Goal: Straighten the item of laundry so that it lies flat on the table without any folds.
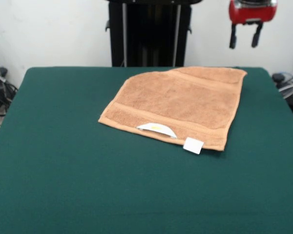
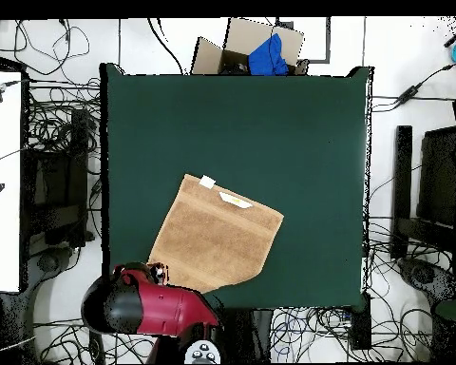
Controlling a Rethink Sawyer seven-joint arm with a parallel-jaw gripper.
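Note:
The light orange-brown towel [image 1: 178, 102] lies on the dark green table [image 1: 63, 165], towards the far right side. It is mostly spread out. Its far left corner is cut off along a slanted line, as if folded. A small white tag [image 1: 193, 145] sticks out at its near edge, and a white label [image 1: 156, 128] lies beside it. My gripper [image 1: 244, 36] hangs open and empty above the table's far right corner, clear of the towel. In the overhead view the towel [image 2: 216, 233] lies near the bottom left of the table [image 2: 298, 143], with my gripper [image 2: 159, 275] at its lower left corner.
The black pedestal [image 1: 149, 34] stands behind the table's far edge. A cardboard box with something blue [image 2: 256, 48] sits beyond the table. Cables [image 2: 61, 143] cover the floor around it. A white surface [image 2: 4, 181] stands to the side.

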